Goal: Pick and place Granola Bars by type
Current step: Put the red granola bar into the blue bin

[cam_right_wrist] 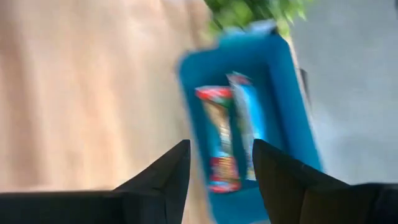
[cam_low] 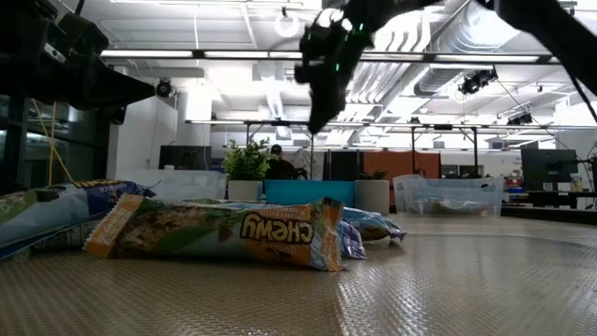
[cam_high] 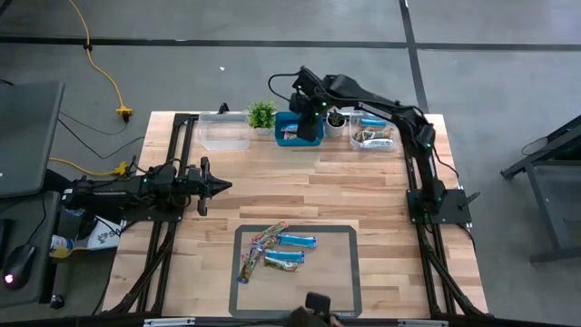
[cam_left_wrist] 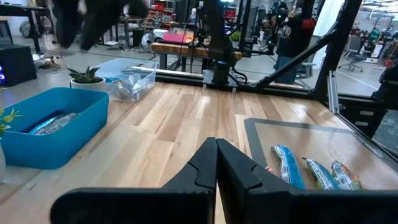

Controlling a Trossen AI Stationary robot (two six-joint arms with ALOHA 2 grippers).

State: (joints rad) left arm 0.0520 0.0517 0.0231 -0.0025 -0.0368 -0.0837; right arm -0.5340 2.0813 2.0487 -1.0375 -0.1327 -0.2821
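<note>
The right gripper [cam_right_wrist: 219,163] hangs over the blue bin [cam_high: 292,134] at the far side, fingers apart, holding nothing. Bars [cam_right_wrist: 229,130] lie inside. More granola bars [cam_high: 275,250] wait on the near mat [cam_high: 343,272]. It should lift straight up. The left gripper [cam_high: 218,186] waits left, pressed together.

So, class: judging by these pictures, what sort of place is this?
Probably a robotics lab or workshop hall: exposed ceiling ducts, rows of work tables with equipment behind, and a wooden table on a bare concrete floor.
</note>
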